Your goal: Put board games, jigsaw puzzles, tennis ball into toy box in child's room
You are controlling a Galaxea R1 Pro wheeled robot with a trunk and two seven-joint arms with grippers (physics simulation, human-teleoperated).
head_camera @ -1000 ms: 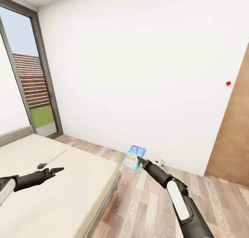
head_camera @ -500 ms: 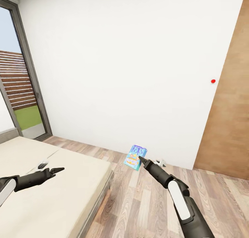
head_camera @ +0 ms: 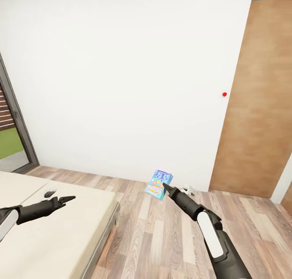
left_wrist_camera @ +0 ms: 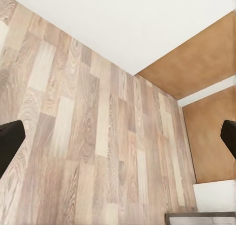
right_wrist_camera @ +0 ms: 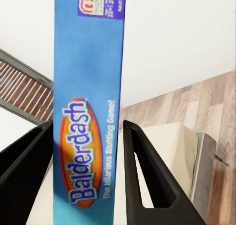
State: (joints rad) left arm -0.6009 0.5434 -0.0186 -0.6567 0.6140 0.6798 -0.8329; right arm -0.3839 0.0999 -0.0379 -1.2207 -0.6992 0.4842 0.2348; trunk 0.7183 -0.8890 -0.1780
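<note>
Right gripper (head_camera: 164, 186) around blue board game (head_camera: 158, 184), above floor (head_camera: 162, 238).

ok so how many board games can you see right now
1. A blue board game, lettered Balderdash, is clamped between the right gripper fingers, held up over the wooden floor beside the bed. Any others lie outside these views.

Blue board game (right_wrist_camera: 88, 112) reads "Balderdash" — below, "The Hilarious Bluffing Game!"
</note>
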